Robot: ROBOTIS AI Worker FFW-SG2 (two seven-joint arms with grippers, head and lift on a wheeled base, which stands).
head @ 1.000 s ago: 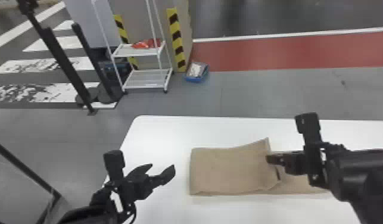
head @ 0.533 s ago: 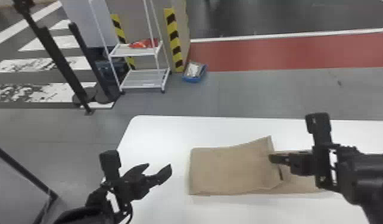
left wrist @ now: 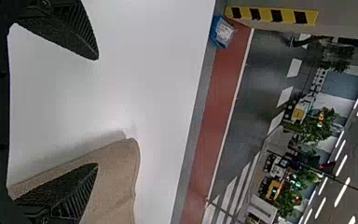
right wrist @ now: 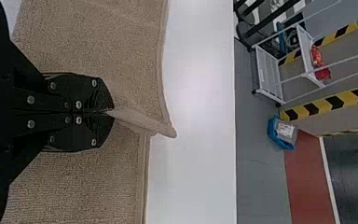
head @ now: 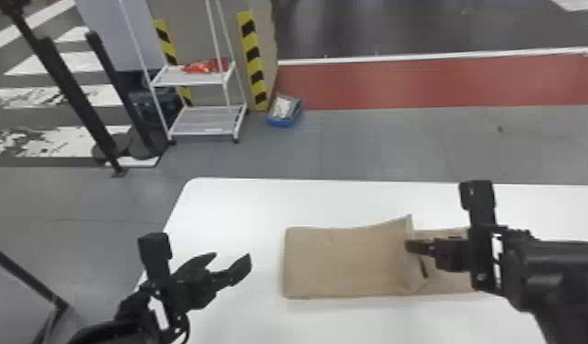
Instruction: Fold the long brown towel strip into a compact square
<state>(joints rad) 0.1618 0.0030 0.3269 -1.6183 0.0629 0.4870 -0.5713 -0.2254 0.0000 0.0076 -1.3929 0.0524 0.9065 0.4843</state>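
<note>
At the frame's lower right, the right gripper clamps the brown towel strip's raised edge.

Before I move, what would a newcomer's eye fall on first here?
The brown towel on the white table, one edge raised in the closed jaws of the right gripper. Then the left gripper, jaws open, left of the towel. Beyond the table runs a red floor band.

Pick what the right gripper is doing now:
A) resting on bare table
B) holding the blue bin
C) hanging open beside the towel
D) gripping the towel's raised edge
D: the right gripper is shut on the raised edge of the brown towel.
</note>
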